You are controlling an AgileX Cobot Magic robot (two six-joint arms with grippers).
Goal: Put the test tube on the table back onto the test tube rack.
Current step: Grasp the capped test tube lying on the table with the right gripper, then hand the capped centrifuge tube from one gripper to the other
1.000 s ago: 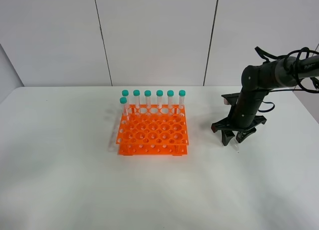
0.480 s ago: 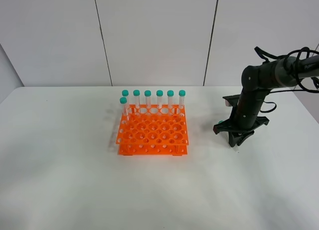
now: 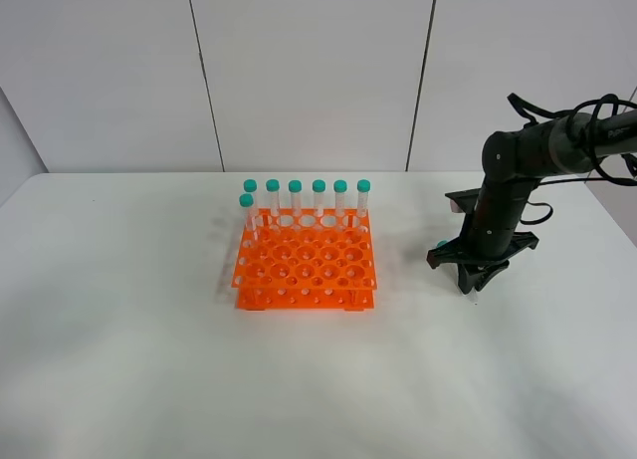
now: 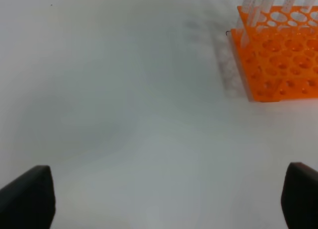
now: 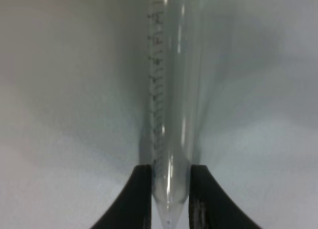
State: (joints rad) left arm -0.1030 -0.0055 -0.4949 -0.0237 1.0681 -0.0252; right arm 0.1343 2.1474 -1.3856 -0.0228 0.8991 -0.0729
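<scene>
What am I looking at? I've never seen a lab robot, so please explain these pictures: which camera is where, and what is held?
It is a robot with two arms, each ending in a gripper. The wide picture comes from a camera mounted high; the other two from cameras on the wrists. On the white table stands an orange test tube rack with seven teal-capped tubes. The right gripper, low at the table, is shut on a clear test tube near its pointed tip. The left gripper is open and holds nothing.
</scene>
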